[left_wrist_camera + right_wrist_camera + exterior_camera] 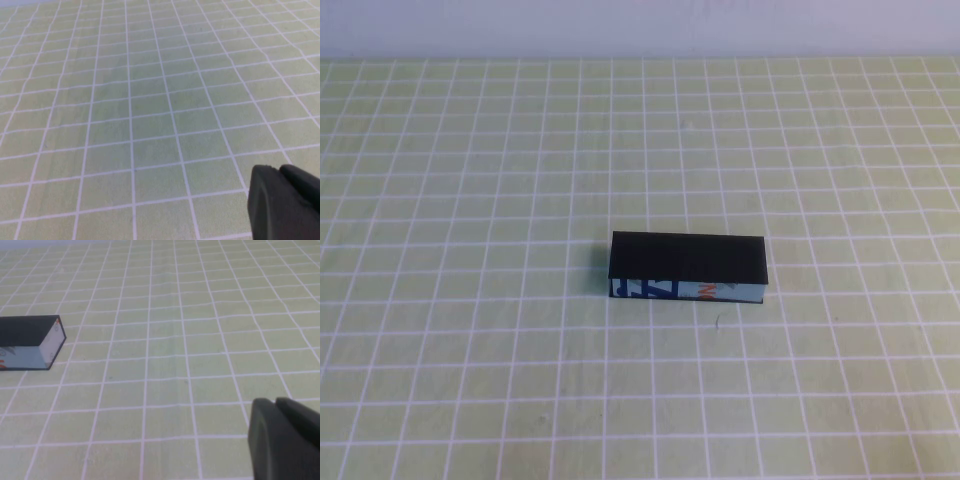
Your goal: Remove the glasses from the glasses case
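Observation:
The glasses case (687, 267) lies shut in the middle of the table, with its flat black lid on top and its white front strip with blue and orange print facing me. The glasses are hidden. The case's end also shows in the right wrist view (31, 342). My left gripper (279, 169) hangs over bare cloth with its fingers pressed together and empty; the case is not in its view. My right gripper (275, 401) is also shut and empty, well away from the case's end. Neither arm shows in the high view.
A green cloth with a white grid (470, 200) covers the whole table. A pale wall (640, 25) runs along the far edge.

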